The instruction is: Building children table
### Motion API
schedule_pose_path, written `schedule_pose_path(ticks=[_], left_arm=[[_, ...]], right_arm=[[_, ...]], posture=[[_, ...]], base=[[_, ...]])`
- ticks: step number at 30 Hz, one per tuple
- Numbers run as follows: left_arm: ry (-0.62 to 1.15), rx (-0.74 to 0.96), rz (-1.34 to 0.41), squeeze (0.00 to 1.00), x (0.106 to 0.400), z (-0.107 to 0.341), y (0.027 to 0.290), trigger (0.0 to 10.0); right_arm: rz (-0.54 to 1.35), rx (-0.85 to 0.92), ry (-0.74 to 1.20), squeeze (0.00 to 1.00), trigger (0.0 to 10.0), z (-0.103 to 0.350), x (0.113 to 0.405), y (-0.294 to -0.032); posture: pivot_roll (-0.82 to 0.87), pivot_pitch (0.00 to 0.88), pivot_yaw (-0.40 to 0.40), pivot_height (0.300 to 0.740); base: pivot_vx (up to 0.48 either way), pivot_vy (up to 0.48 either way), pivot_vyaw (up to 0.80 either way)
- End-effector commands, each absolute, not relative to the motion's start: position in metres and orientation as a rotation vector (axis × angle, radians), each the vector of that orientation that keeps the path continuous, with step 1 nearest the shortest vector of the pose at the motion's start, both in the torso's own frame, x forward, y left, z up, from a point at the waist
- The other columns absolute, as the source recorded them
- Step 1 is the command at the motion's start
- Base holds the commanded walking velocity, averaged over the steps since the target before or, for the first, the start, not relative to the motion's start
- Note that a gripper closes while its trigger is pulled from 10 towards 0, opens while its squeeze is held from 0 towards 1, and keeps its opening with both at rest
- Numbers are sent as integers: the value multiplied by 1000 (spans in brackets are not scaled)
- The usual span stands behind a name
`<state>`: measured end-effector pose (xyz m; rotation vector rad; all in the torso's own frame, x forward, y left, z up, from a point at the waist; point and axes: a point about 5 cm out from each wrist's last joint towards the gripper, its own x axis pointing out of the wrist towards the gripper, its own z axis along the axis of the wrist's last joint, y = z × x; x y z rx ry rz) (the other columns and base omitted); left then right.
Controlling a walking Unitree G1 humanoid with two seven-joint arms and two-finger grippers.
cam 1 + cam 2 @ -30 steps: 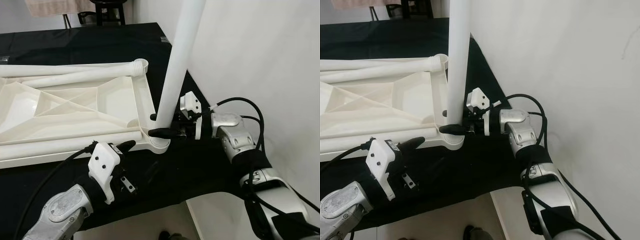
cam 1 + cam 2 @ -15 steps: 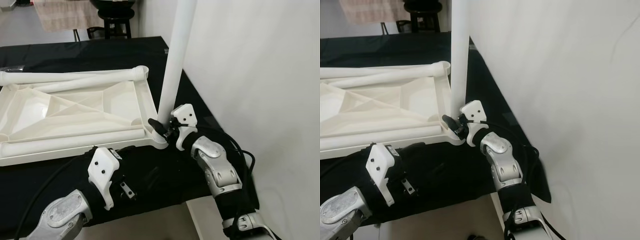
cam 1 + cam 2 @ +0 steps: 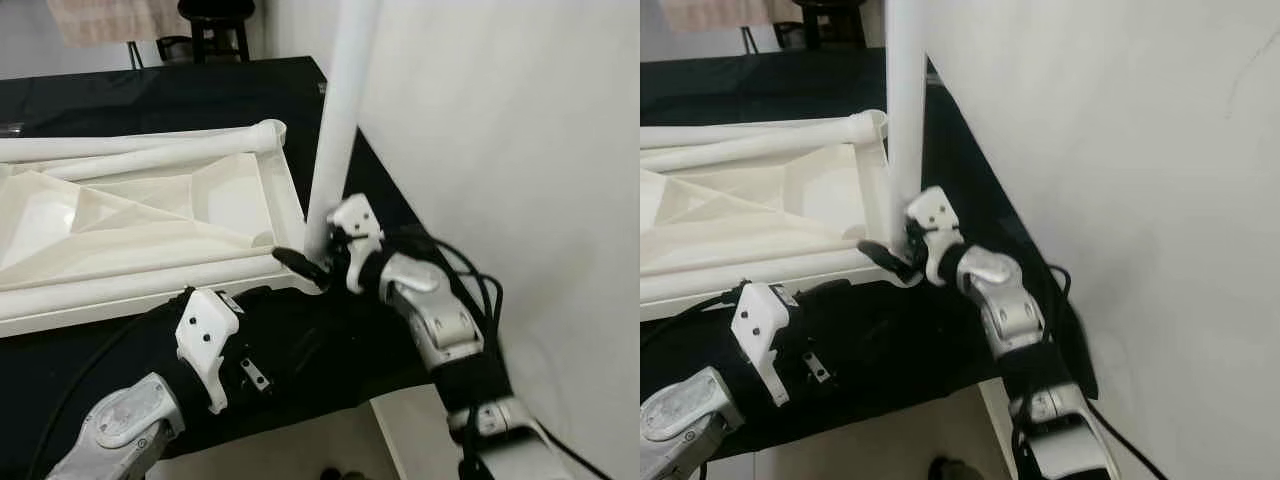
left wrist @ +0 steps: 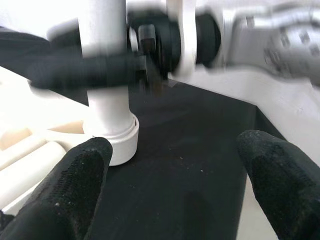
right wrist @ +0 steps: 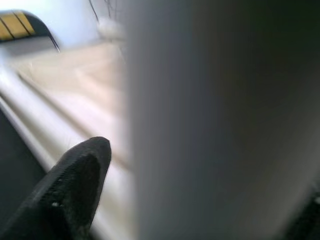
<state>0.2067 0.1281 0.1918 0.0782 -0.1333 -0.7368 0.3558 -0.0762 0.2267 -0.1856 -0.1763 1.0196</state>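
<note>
An upside-down white table top (image 3: pixel 150 215) lies on a black cloth. One white leg (image 3: pixel 335 130) stands upright in its near right corner socket (image 4: pixel 117 145). My right gripper (image 3: pixel 318 258) is open around this leg just above the socket, with one black finger (image 5: pixel 75 185) beside the pale tube (image 5: pixel 220 120). My left gripper (image 4: pixel 177 165) is open and holds nothing. It hovers low over the cloth, a short way in front of that corner. Three more white legs lie flat, two by the far rim (image 3: pixel 150 155) and one along the near rim (image 3: pixel 120 290).
A white wall (image 3: pixel 500 120) runs close along the right of the cloth-covered surface (image 3: pixel 330 350). That surface's front edge ends just below my arms, over a pale floor (image 3: pixel 300 450). A dark stool (image 3: pixel 215 25) stands at the back.
My right forearm has swung from the far right round to the near side of the upright leg and its wrist has rolled, its open fingers around the leg's base. The left arm has barely moved.
</note>
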Motion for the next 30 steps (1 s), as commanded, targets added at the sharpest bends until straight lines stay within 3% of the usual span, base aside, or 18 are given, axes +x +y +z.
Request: schedule_pose_path(ticks=[1,5,14,15,24,30], left_arm=[[-115,73,-737,0,206,188,127,10000],[-116,75,-732,0,206,188,128,10000],[-117,77,-729,0,205,189,129,10000],[-117,77,-728,0,205,189,129,10000],[-115,79,-725,0,204,190,130,10000],[-115,80,-718,0,203,190,131,10000]], right_arm=[[1134,-199,-187,0,10000,227,353,-74],[1381,-303,-146,0,10000,233,350,-77],[1503,-293,-112,0,10000,239,355,-80],[1523,-286,-108,0,0,240,356,-80],[1556,-281,-74,0,0,232,359,-89],[1337,-303,-12,0,0,208,363,-104]], posture=[[94,209,-102,740],[103,210,-105,740],[118,215,-103,740],[120,216,-101,740],[126,216,-101,740],[113,215,-116,740]], base=[[0,0,0],[0,0,0],[0,0,0],[0,0,0],[0,0,0],[0,0,0]])
